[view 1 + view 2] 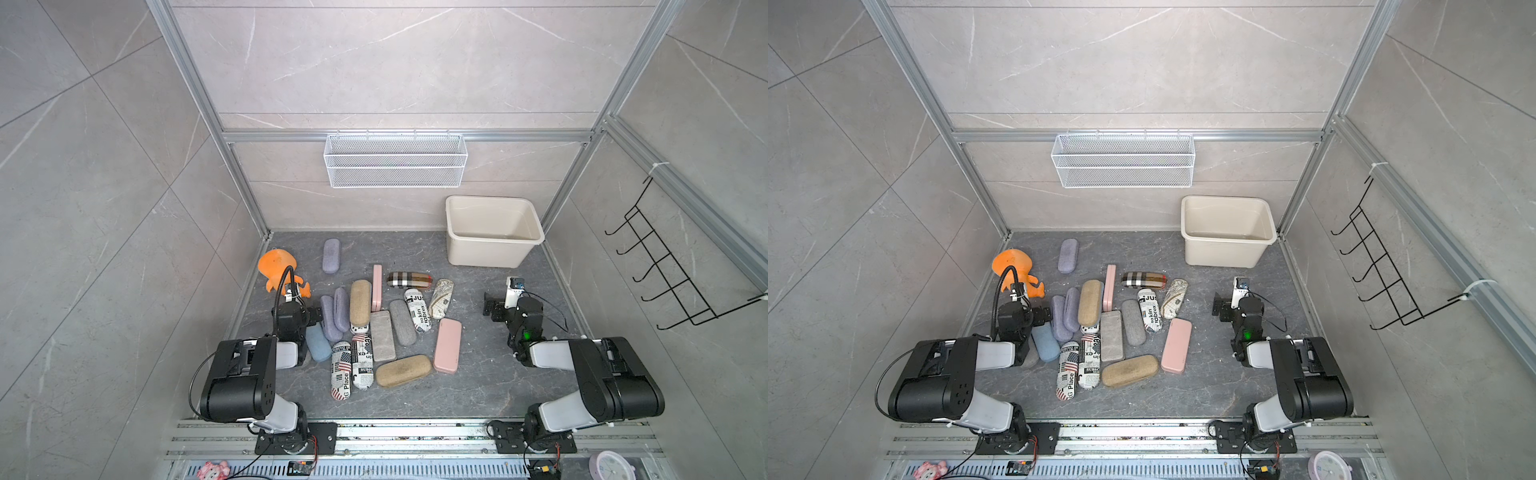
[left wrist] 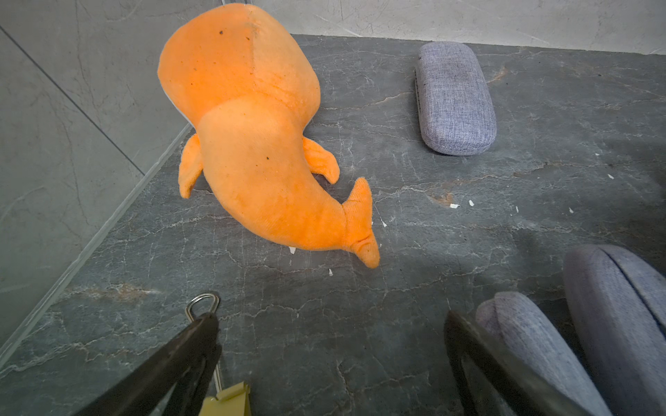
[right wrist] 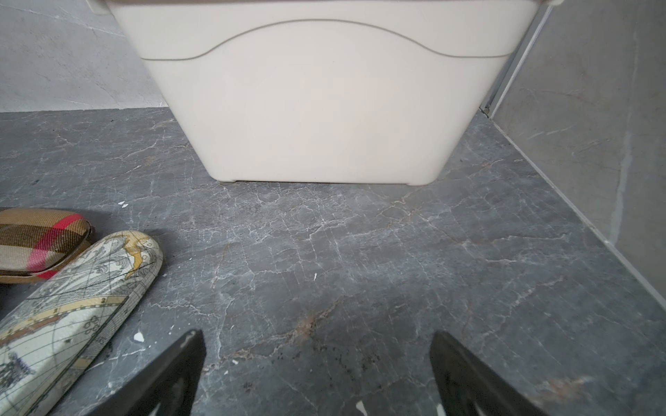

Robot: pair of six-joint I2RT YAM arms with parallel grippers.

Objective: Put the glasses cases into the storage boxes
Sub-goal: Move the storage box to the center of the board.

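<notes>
Both tools stand wide open, holding nothing. The left gripper hovers low, with two lilac cases just beside its right finger, their long axes roughly along its reach. The right gripper faces the empty tub straight ahead. The map case lies close on its left, pointing tubward.

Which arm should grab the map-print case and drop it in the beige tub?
Probably the right: the right tool, open, is close to the map-print case, with the tub straight ahead. The left tool is far off, by the orange toy.
</notes>
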